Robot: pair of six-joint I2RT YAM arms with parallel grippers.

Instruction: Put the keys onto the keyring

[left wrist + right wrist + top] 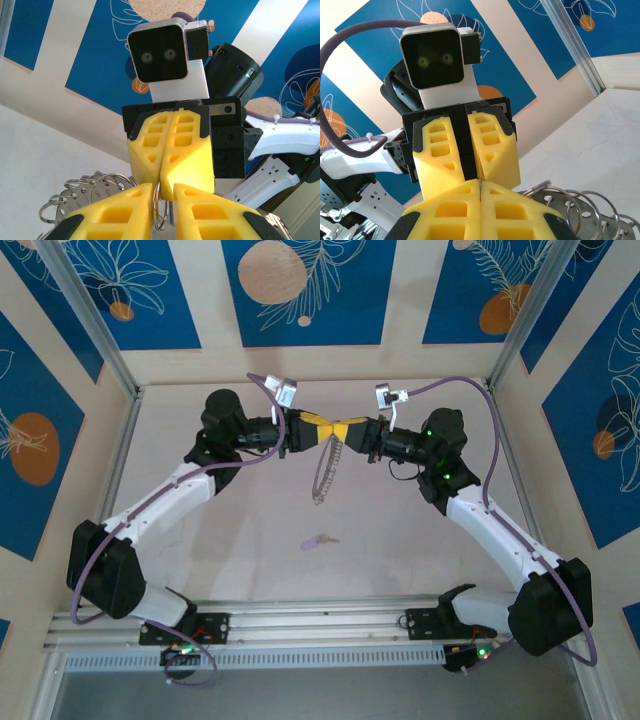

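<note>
The keyring point(326, 472), a grey metal hoop fringed with small silver loops, hangs above the table's middle where both grippers meet tip to tip. My right gripper point(345, 430) is shut on its thin wire, which shows as a sliver between the yellow pads point(480, 186). My left gripper point(322, 430) faces it. Its fingers stand a narrow gap apart around one loop point(160, 210), and that loop lies against the left finger. More loops and a perforated plate point(95, 192) hang to the side. A small lilac-headed key point(318, 540) lies alone on the table, nearer the arm bases.
Blue patterned walls and aluminium posts point(95, 325) enclose the pale table. A rail point(320, 615) runs along the near edge between the arm bases. Purple cables loop off both wrists.
</note>
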